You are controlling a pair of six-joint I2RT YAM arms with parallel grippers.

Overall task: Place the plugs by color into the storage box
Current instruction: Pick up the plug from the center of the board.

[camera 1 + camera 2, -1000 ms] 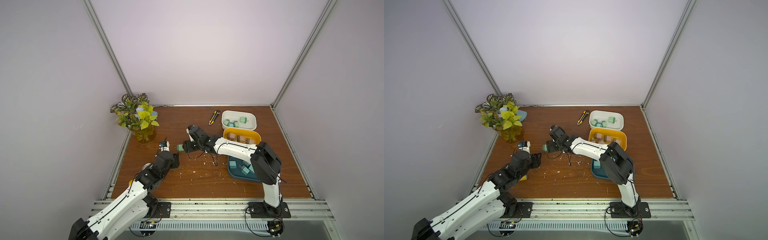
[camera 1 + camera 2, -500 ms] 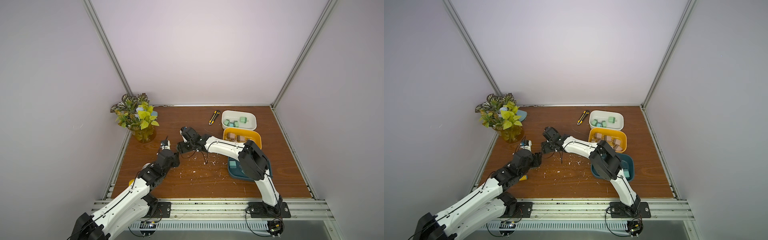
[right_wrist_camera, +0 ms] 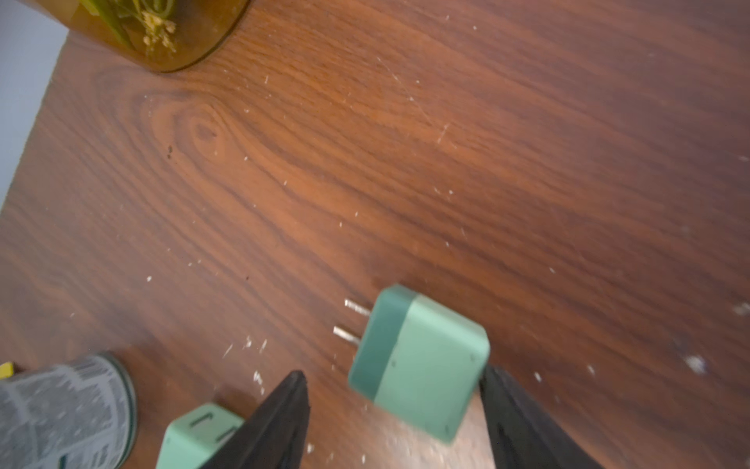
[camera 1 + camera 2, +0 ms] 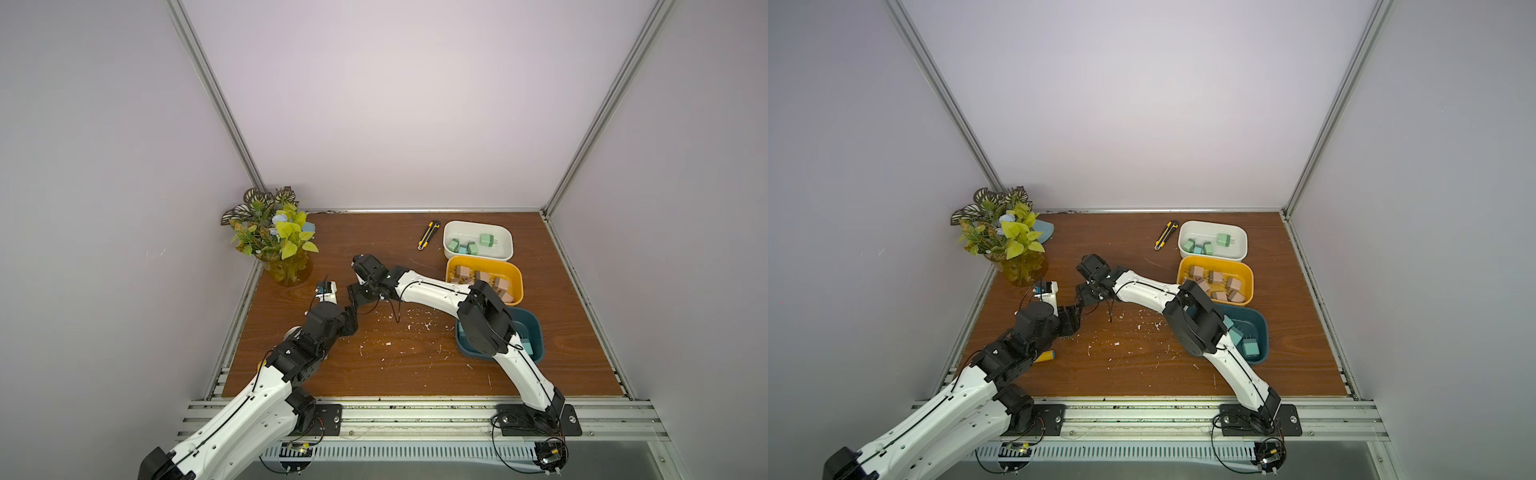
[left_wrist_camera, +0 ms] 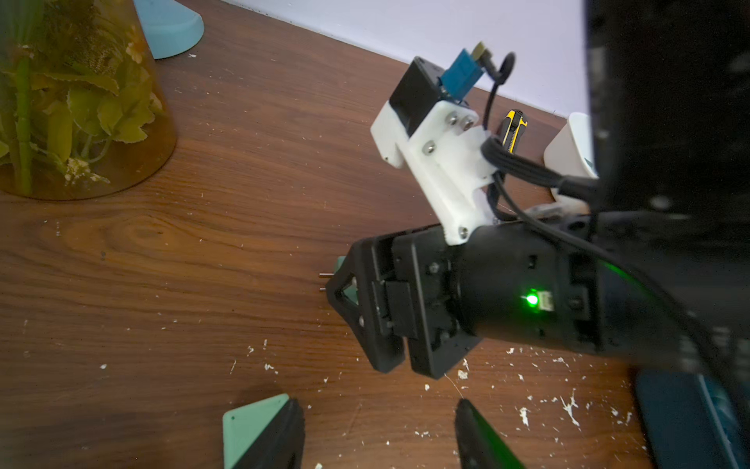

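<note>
**Mint plug between open right jaws; left jaws empty**

Mint plug (image 3: 422, 365) is between the open right jaws, not yet gripped, with prongs pointed away (probably so it can be dropped among the mint ones in the white bin (image 4: 500, 249), well apart from the jaws). Right arm (image 4: 432, 291) is stretched low toward the left jaws, elbow raised behind. Left jaws are parted and empty; a second mint plug (image 5: 249, 426) is seen against one's outer side.

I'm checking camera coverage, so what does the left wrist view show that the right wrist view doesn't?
Only left wrist: the knife, white bin, blue dish and the right gripper seen from outside. Only right wrist: a grey cup. Both: the vase, the table, the plug between the right gripper's open jaws, and another mint plug nearby, possibly the same one.
</note>
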